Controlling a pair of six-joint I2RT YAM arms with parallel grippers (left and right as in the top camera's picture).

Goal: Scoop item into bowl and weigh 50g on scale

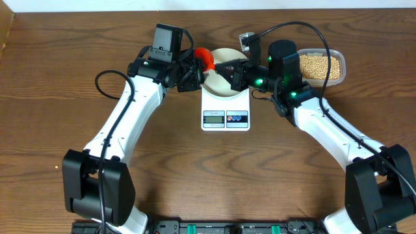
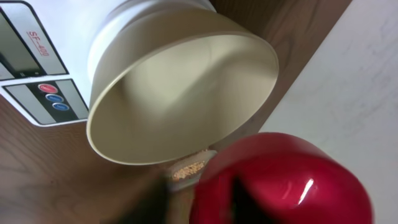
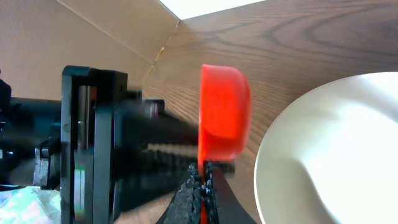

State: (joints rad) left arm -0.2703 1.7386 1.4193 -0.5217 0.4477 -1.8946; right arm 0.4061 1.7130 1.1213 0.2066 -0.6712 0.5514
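Note:
The white bowl [image 1: 224,83] stands empty on the white scale [image 1: 225,112]; it also shows from the left wrist, bowl [image 2: 186,93] on the scale [image 2: 37,68]. A red scoop [image 1: 205,58] hangs at the bowl's far left rim. My right gripper [image 3: 202,180] is shut on the scoop's thin handle, with the scoop [image 3: 224,112] edge-on beyond it; from overhead the right gripper [image 1: 219,67] reaches across the bowl. My left gripper [image 1: 188,73] is just left of the scoop. Its blurred fingers stand apart in the left wrist view, left gripper [image 2: 196,202], beside the scoop [image 2: 280,180]. The beans [image 1: 320,65] lie in a tub.
The clear plastic tub [image 1: 340,65] of beans sits at the back right, behind my right arm. A cardboard wall [image 3: 93,31] and the table's far edge lie behind the scoop. Cables loop over both arms.

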